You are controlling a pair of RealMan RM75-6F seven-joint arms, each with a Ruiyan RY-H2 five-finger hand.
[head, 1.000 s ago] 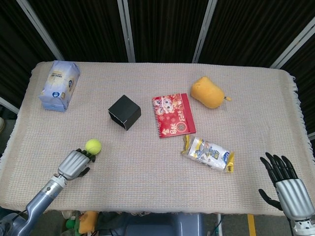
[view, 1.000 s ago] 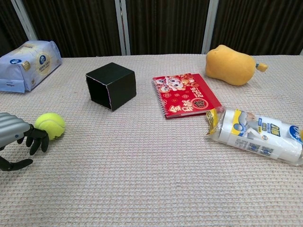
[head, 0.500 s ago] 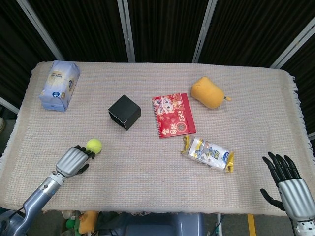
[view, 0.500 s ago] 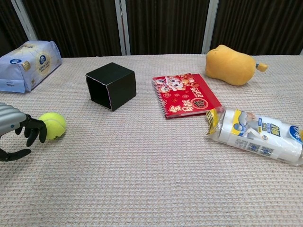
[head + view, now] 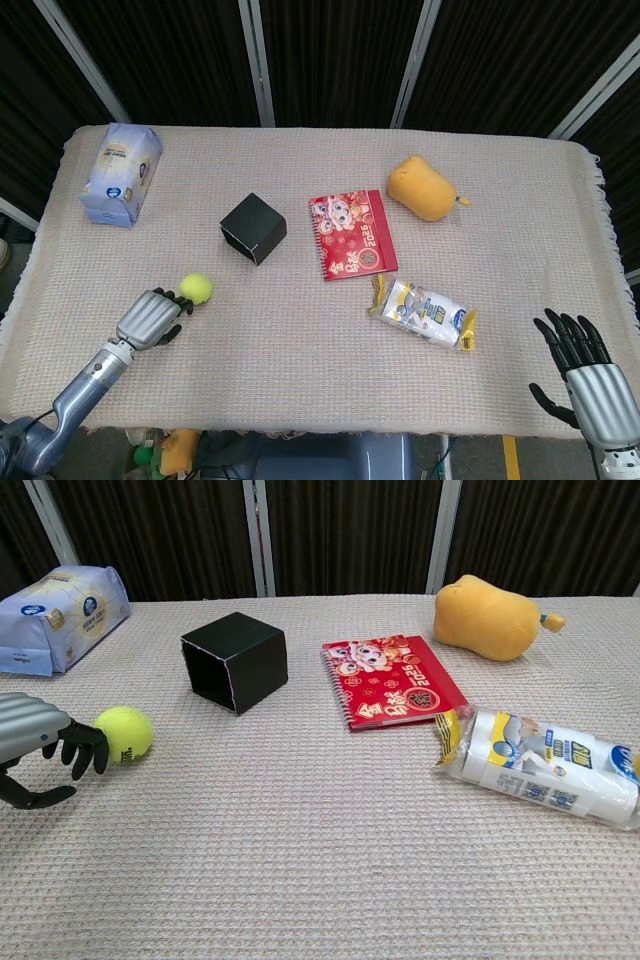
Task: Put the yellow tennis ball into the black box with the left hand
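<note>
The yellow tennis ball (image 5: 196,288) (image 5: 125,734) lies on the woven cloth, left of centre. My left hand (image 5: 150,319) (image 5: 40,746) is just behind it, its dark fingertips (image 5: 86,752) against the ball's near-left side and the thumb spread below; nothing is gripped. The black box (image 5: 253,228) (image 5: 235,661) stands up and to the right of the ball, open side facing the front left. My right hand (image 5: 585,375) hovers at the table's near right corner with fingers apart, holding nothing; only the head view shows it.
A blue tissue pack (image 5: 121,173) (image 5: 58,603) lies at the far left. Right of the box are a red notebook (image 5: 351,234) (image 5: 394,678), an orange plush toy (image 5: 426,187) (image 5: 491,617) and a white and yellow packet of wipes.
The ball has rolled up and to the right, toward the black box, with my left hand following behind it. My right hand has stayed at about the same height.
</note>
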